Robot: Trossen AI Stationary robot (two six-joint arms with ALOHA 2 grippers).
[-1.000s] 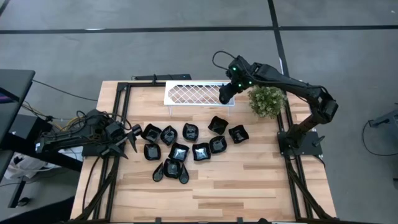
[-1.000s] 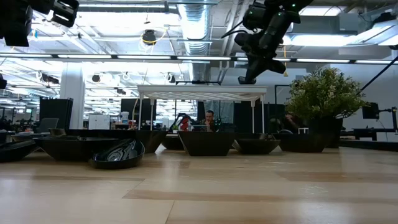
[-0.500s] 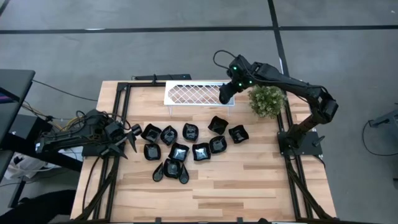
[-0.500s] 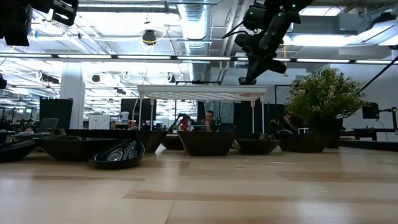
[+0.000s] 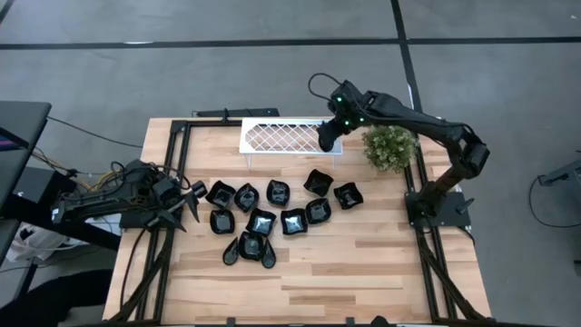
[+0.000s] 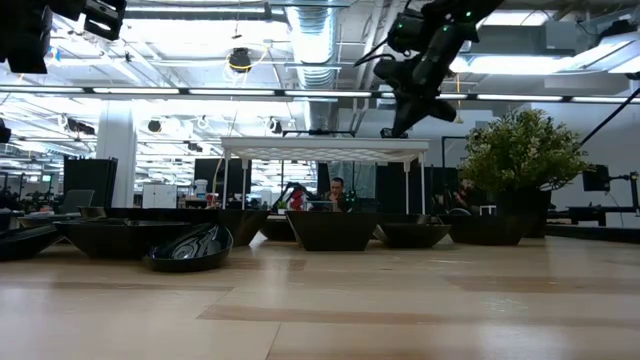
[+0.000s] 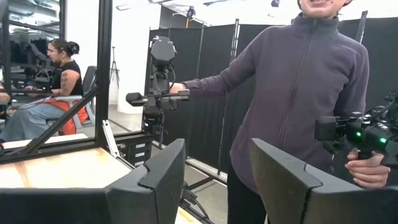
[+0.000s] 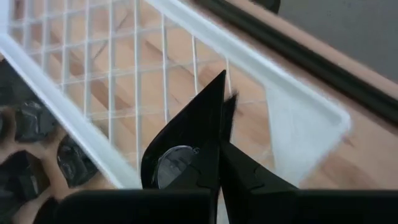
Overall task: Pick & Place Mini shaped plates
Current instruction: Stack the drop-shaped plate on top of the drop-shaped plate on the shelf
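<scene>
Eleven or so on table: small glossy black plates (image 5: 272, 221), not yet placed.
One in transit: black plate (image 8: 186, 152), pinched by right gripper (image 5: 327, 138) over white lattice tray (image 5: 283, 136).
Left gripper (image 5: 192, 202): fingers spread, nothing held, parked at table edge.

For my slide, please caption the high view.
Right gripper holds a black plate over the white tray; left gripper waits.

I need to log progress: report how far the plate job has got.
Done: nothing shows lying on the white lattice tray yet. In hand: the right gripper hangs over the tray's end, shut on one small glossy black dish. Left: roughly a dozen black dishes clustered on the wooden table. The left gripper waits open at the table's left edge.
</scene>
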